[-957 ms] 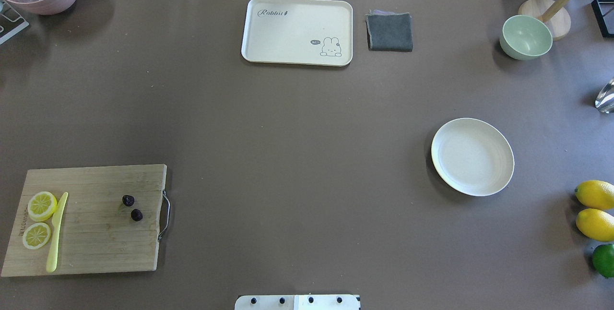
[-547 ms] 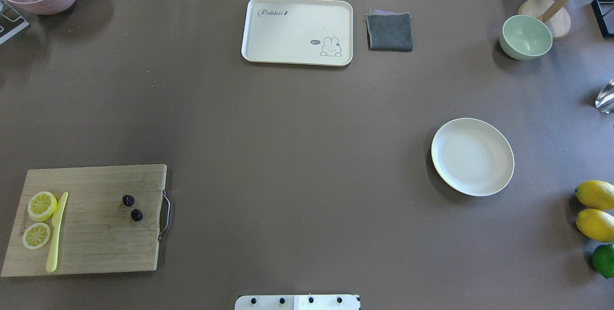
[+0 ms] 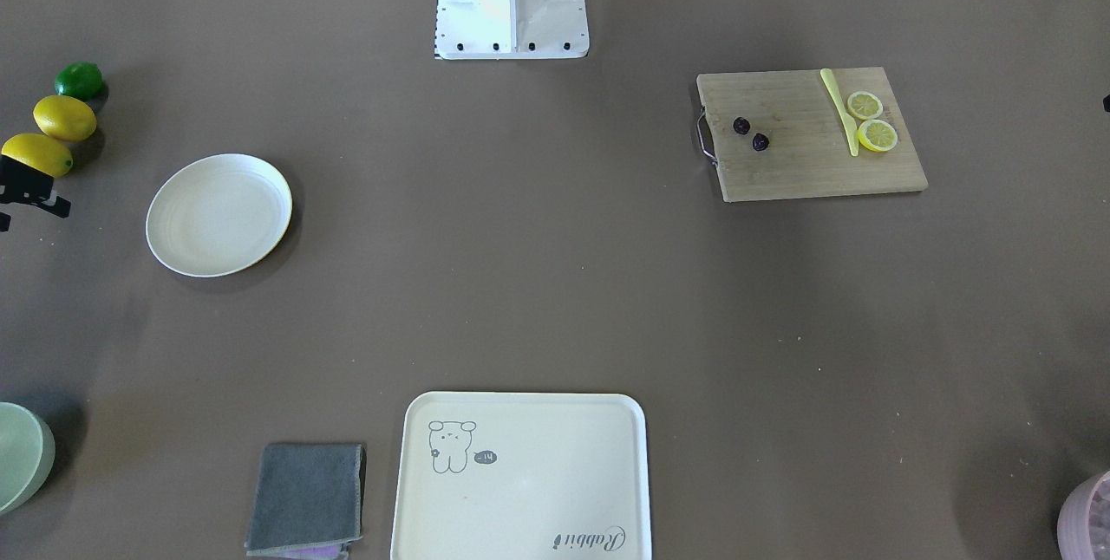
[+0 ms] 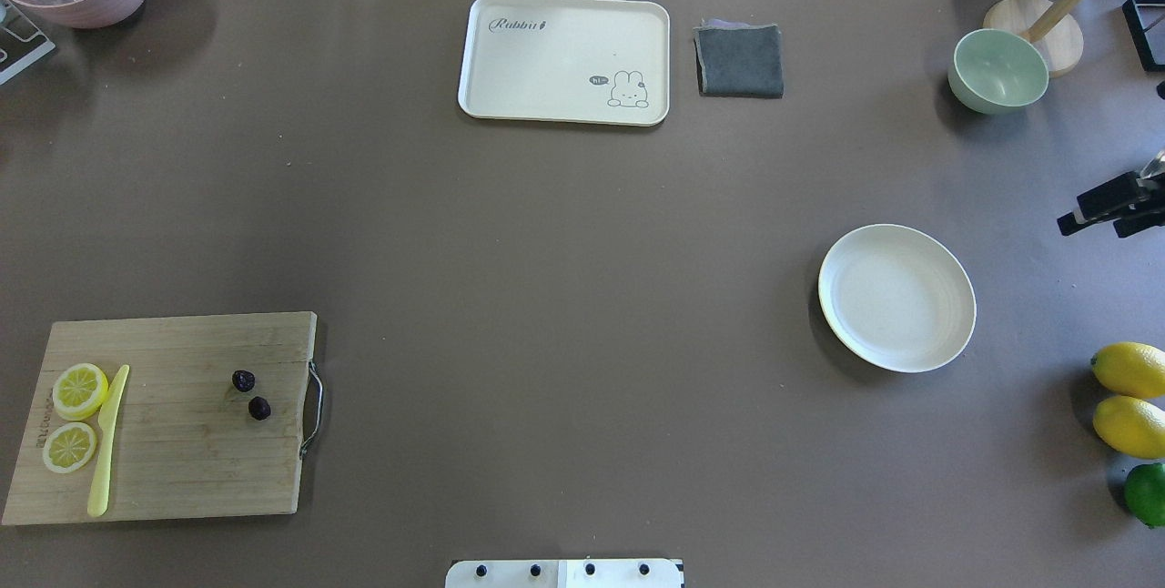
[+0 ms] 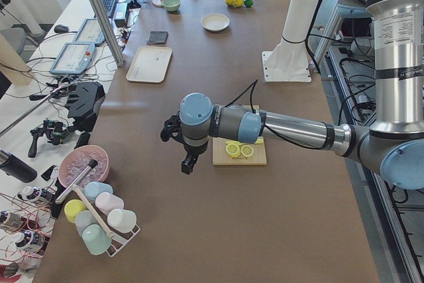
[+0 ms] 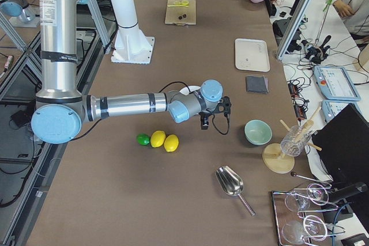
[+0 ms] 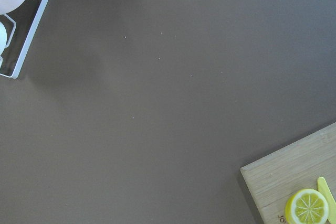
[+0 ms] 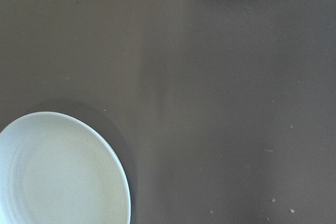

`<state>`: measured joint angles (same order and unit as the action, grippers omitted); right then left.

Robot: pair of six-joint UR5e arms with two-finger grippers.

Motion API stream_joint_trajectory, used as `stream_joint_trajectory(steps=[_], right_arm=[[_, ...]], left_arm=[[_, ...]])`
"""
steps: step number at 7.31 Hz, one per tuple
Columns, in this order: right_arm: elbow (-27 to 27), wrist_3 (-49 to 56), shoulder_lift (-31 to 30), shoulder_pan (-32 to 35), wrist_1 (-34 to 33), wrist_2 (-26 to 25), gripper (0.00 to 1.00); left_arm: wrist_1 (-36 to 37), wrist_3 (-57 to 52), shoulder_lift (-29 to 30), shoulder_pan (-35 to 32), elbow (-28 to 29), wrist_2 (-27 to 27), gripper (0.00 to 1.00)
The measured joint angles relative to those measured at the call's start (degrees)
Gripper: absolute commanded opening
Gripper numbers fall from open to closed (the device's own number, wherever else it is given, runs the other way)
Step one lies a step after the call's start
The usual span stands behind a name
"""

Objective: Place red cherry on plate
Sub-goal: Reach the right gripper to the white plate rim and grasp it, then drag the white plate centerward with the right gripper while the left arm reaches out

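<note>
Black right gripper (image 4: 1106, 210) pokes in at the table's right edge, just past the plate (image 4: 896, 297). It carries nothing that shows; its jaws are parted wide. Left gripper (image 5: 187, 162) hovers over bare table beyond the lemon-slice end of the wooden cutting board (image 4: 182, 470). Only the side view catches it, so its state cannot be told.

Task not begun. Red cherry (image 4: 244, 380) lies on the board near the metal handle, well apart from the plate, which is bare. Reach, grasp, carry and set-down all remain.

Cherry: two tiny purple-black balls, close but not touching. Far smaller than the lemon slices (image 4: 80, 390).
</note>
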<state>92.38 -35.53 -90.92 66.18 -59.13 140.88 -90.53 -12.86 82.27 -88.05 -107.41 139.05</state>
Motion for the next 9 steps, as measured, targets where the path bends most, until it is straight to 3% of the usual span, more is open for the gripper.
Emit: stream_joint_trajectory(steps=[3, 6, 9], right_arm=[[-4.08, -13.11, 1.01, -8.56, 13.84, -5.23, 0.81], [-4.76, -15.18, 1.01, -12.88, 17.16, -6.60, 0.00], [-4.83, -15.25, 0.93, -13.49, 17.38, -6.48, 0.00]], left_arm=[[-0.04, 1.51, 0.08, 0.06, -0.05, 0.07, 0.98], [-0.02, 1.68, 0.08, 0.07, -0.08, 0.08, 0.98], [-0.05, 1.65, 0.09, 0.07, -0.29, 0.14, 0.98]])
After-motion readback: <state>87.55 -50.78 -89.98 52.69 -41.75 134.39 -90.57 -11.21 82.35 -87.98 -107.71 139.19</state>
